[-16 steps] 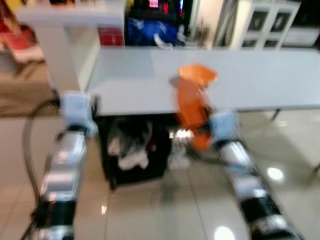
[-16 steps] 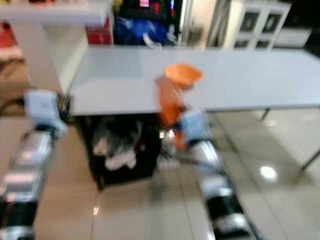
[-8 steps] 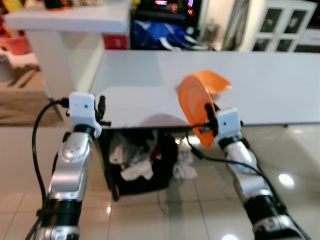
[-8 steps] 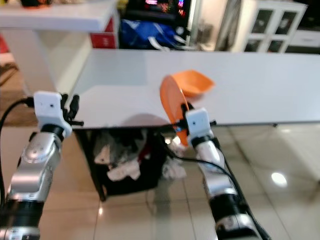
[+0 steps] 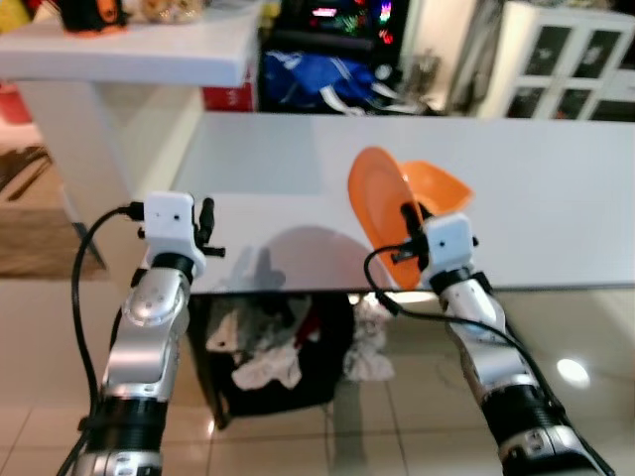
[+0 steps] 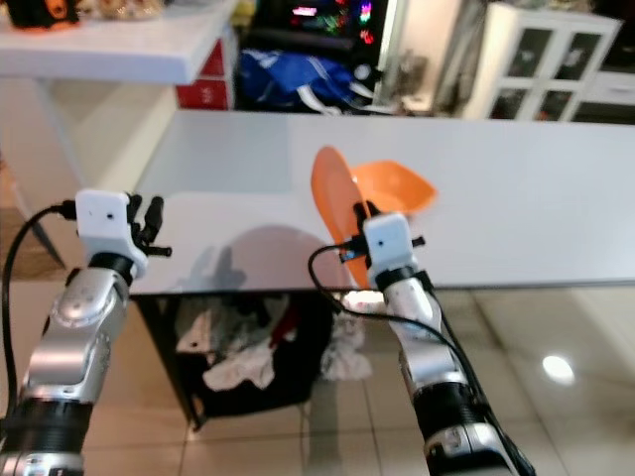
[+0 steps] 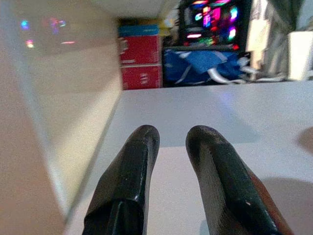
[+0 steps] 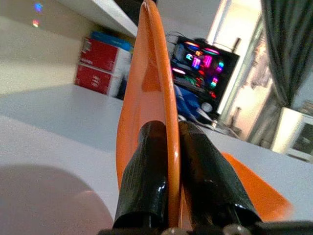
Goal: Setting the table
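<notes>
white table (image 5: 556, 198) ahead; right gripper (image 5: 409, 220) pinches the orange plate (image 5: 377, 213) on edge, orange bowl (image 5: 442, 186) at two o'clock. thin rim grip may slip. left gripper (image 7: 172, 147) slightly parted, empty.

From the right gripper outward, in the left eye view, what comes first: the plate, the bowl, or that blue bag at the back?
Seen from the right gripper:
1. Orange plate, clamped on edge between its fingers.
2. Orange bowl, on the table just behind the plate.
3. Blue bag, beyond the table's far edge.
</notes>
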`<state>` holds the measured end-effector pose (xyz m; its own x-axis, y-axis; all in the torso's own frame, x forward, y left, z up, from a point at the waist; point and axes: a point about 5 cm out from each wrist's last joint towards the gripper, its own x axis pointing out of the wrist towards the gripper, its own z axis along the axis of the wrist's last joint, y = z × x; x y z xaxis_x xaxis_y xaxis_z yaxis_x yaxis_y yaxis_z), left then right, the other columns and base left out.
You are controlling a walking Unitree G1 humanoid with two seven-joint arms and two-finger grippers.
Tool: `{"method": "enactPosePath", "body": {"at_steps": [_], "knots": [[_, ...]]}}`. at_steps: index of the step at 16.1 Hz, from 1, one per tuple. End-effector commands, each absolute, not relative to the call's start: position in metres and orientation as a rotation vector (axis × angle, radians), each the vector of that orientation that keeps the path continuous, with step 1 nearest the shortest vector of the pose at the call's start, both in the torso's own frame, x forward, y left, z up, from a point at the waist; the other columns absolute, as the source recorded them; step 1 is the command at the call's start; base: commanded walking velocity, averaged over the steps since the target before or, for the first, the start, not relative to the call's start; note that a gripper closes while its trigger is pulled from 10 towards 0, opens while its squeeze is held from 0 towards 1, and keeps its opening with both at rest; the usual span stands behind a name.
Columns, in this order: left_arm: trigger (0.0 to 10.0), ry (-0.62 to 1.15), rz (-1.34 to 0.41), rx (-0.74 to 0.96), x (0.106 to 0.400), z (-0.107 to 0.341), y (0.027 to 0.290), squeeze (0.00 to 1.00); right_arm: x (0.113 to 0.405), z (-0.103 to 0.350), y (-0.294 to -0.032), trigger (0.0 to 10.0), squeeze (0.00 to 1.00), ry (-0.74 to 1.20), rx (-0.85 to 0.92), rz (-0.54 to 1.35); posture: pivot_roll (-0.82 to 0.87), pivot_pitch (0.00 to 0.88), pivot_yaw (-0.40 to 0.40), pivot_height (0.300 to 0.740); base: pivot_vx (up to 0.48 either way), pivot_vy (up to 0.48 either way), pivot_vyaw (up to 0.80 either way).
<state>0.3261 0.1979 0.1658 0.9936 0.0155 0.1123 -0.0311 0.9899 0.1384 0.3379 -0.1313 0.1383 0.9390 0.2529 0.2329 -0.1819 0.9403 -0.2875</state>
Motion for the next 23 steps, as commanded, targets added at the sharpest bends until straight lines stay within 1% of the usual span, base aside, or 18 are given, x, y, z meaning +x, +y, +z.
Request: {"method": "enactPosePath", "body": {"at_steps": [1,4,5,7,8,9,12,16,19,23], "knots": [[10.0,-0.112,0.014,0.165,0.323,0.164,0.198,0.0,0.339,0.144,-0.122,0.0,0.0,-0.29,-0.239,0.251,0.01,0.0,-0.028,0.74,0.0,0.0,0.0],[10.0,-0.125,0.021,0.154,0.32,0.164,0.197,0.0,0.338,0.144,-0.12,0.0,0.0,-0.298,-0.238,0.258,0.01,0.0,-0.033,0.74,0.0,0.0,0.0],[10.0,-0.132,0.015,0.153,0.32,0.164,0.196,0.0,0.337,0.155,-0.119,0.0,0.0,-0.367,-0.255,0.26,0.01,0.0,-0.033,0.74,0.0,0.0,0.0],[10.0,-0.141,0.002,0.175,0.318,0.164,0.193,0.0,0.337,0.192,-0.12,0.0,0.0,-0.536,-0.287,0.234,0.0,0.0,-0.032,0.74,0.0,0.0,0.0],[10.0,-0.141,0.0,0.187,0.318,0.163,0.192,0.0,0.339,0.202,-0.126,0.0,0.0,-0.568,-0.282,0.195,0.0,0.0,-0.028,0.74,0.0,0.0,0.0],[10.0,-0.149,-0.013,0.193,0.319,0.163,0.189,0.0,0.342,0.203,-0.132,0.0,0.0,-0.57,-0.289,0.159,0.0,0.0,-0.027,0.74,0.0,0.0,0.0],[10.0,-0.156,-0.018,0.197,0.32,0.165,0.189,0.0,0.342,0.206,-0.134,0.0,0.0,-0.585,-0.292,0.139,-0.01,0.0,-0.024,0.74,0.0,0.0,0.0],[10.0,-0.162,-0.003,0.189,0.323,0.167,0.193,0.0,0.342,0.198,-0.129,0.0,0.0,-0.554,-0.287,0.156,0.0,0.0,-0.019,0.74,0.0,-0.42,0.0],[10.0,-0.147,0.014,0.195,0.322,0.164,0.194,0.0,0.339,0.187,-0.123,0.0,0.0,-0.52,-0.275,0.178,0.0,0.0,-0.019,0.74,0.269,-0.395,0.0],[10.0,-0.157,0.018,0.204,0.321,0.165,0.194,0.0,0.337,0.189,-0.12,0.0,0.0,-0.533,-0.269,0.187,0.0,0.0,-0.02,0.74,0.299,-0.372,0.0]]}}
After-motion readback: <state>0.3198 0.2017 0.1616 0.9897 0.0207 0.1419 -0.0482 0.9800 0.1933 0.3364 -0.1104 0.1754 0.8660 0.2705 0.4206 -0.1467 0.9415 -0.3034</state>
